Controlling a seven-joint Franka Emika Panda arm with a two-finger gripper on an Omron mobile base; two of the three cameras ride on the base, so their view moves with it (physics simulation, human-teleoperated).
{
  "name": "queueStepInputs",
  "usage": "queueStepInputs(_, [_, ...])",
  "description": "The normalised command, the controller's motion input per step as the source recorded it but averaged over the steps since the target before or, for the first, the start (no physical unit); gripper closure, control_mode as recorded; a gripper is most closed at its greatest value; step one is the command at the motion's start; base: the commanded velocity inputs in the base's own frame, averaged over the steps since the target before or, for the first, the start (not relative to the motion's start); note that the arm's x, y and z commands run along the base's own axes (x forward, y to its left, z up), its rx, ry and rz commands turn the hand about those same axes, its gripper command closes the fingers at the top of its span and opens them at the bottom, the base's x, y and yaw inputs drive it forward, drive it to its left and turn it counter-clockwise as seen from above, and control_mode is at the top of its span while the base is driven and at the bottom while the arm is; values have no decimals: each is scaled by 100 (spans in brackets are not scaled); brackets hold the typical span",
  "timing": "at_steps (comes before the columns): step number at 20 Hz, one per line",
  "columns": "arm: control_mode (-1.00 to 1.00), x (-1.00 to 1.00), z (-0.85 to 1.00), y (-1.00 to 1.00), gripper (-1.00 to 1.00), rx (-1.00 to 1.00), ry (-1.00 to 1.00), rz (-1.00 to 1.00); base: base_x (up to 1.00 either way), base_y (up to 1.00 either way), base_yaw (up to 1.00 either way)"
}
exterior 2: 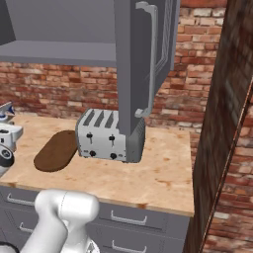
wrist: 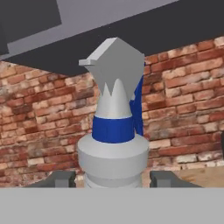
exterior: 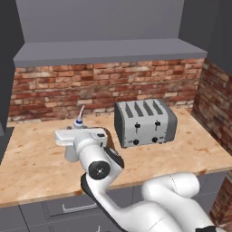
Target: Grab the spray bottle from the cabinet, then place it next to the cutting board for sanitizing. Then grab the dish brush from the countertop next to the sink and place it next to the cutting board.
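Bottle (wrist: 113,140) fills the hand view, standing upright between the two dark fingertips (wrist: 59,179), its nozzle cap toward the brick wall (wrist: 183,100). Gripper (exterior: 72,140) is closed about the bottle's body at part width, holding it low over the countertop (exterior: 36,163); whether the base touches the slab cannot be told from these views.

From the left base view the bottle's neck and nozzle rise just above the white hand, well left of the toaster (exterior: 144,122). From the right base view the cutting board (exterior 2: 56,150) lies flat on the countertop, its long axis running from the front edge back toward the wall, just beside the toaster's near end. The hand and bottle sit at that picture's left edge, so the board lies between bottle and toaster.

Judged from this, the first placement is close to done: the bottle needs setting down on bare slab at the board's open side. Room is free there and toward the front edge. The cabinet (exterior 2: 143,54) door hangs open above the toaster, clear of the hand.
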Motion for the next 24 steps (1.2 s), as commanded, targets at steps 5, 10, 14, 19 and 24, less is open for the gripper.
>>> queueStepInputs(5, [-100,44,-11,10,100,-7,8,0,0,0,0])
queueStepInputs(10, [-100,37,-18,0,100,-5,0,0,0,0,0])
queueStepInputs(14, [-100,38,-30,0,100,-4,0,0,0,0,0])
queueStepInputs(19, [-100,19,-34,4,100,-1,1,1,0,0,0])
queueStepInputs(24, [-100,6,-39,8,100,0,3,2,0,0,0])
